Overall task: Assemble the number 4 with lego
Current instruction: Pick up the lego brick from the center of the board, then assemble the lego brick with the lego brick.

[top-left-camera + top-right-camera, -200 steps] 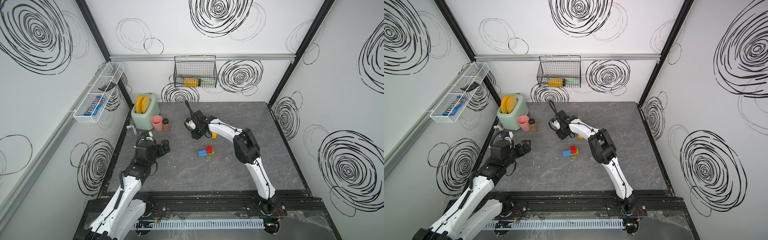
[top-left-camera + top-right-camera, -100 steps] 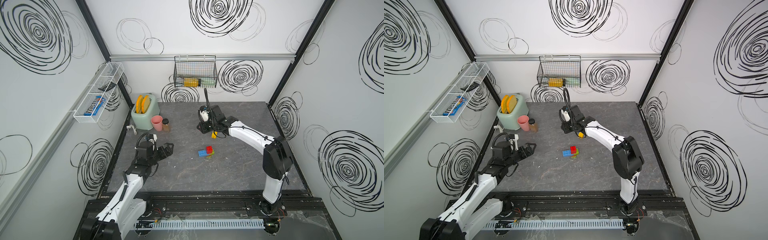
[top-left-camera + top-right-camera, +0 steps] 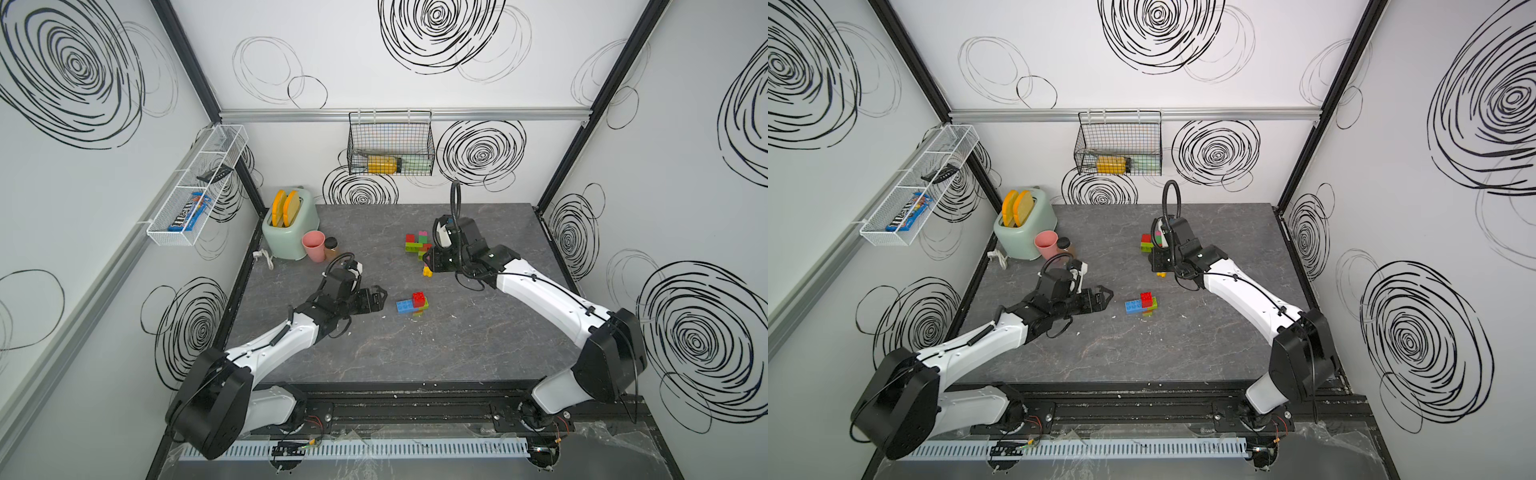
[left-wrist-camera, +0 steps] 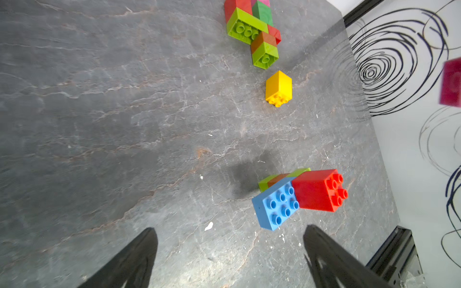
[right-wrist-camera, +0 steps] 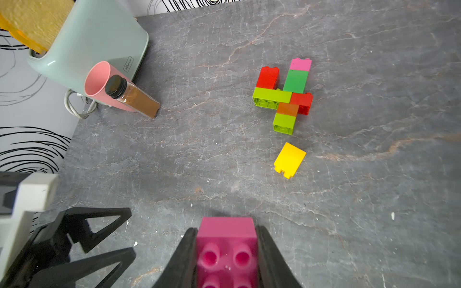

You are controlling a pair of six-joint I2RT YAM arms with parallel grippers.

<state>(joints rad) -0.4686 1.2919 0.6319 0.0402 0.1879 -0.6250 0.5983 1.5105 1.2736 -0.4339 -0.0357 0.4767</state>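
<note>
In both top views the right gripper hangs low just beside the finished figure at the back of the table, and its jaws are hidden under the wrist there. The left gripper lies near the blue-and-red cluster, spread wide and empty, likely placed to take the next piece. A loose yellow brick sits between cluster and figure.

The left wrist view shows the blue brick and red brick joined over lime and orange pieces, just ahead of the spread fingers.

The right wrist view settles the grip: the right gripper pinches a magenta brick clear of the table — probably bound for the blue-and-red cluster, which stands upright and reads as an unfinished 4.

The table is a dark grey, veined stone-look slab flecked with white crumbs. The white walls carry black scribbled swirls. A toaster, pink cup and wire basket stand well apart from the work.
</note>
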